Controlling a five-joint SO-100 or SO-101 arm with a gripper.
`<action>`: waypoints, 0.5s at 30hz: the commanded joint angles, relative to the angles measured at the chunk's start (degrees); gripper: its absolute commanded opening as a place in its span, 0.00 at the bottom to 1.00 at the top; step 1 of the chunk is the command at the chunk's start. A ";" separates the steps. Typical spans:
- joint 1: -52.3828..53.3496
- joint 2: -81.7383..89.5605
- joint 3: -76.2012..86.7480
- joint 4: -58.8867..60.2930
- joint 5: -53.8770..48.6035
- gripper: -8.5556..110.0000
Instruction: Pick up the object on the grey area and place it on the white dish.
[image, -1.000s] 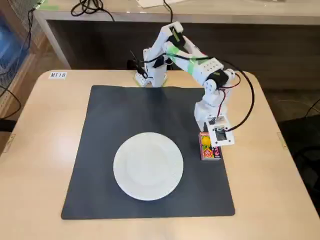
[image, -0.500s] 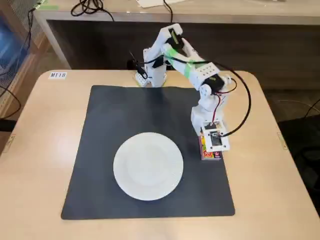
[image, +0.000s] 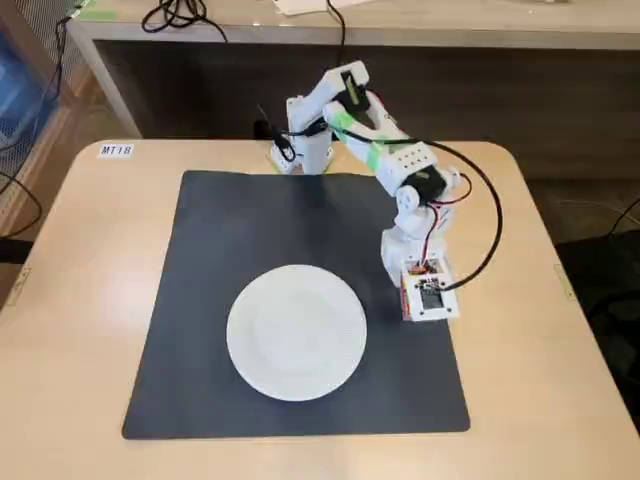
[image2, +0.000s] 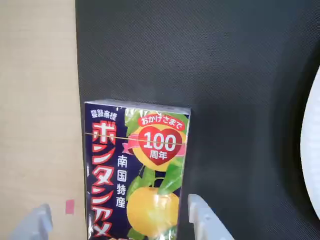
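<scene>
The object (image2: 137, 175), a small flat box printed with Japanese lettering and yellow fruit, is lying on the grey area (image2: 240, 90) right along the mat's edge where the beige tabletop (image2: 35, 100) begins, and in the wrist view its long axis is running from 12 to 6 o'clock, straight into the gripper (image2: 120, 220). The two pale fingertips are standing apart, one on each long side of the box and not yet pinching it (the jaws are open, by my reading). The white dish (image2: 314, 150) is showing only as a sliver at 3 o'clock there. In the fixed view the dish (image: 297, 332) is sitting at about 9 o'clock from the gripper (image: 425, 300), and the arm is hiding the box almost entirely. The box's lower end is cut off by the wrist view's bottom edge.
</scene>
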 joint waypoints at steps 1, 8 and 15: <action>0.53 -0.97 -6.15 1.67 -0.70 0.36; 0.62 -3.43 -8.26 3.08 -0.97 0.35; 0.53 -5.19 -8.96 3.08 -1.23 0.33</action>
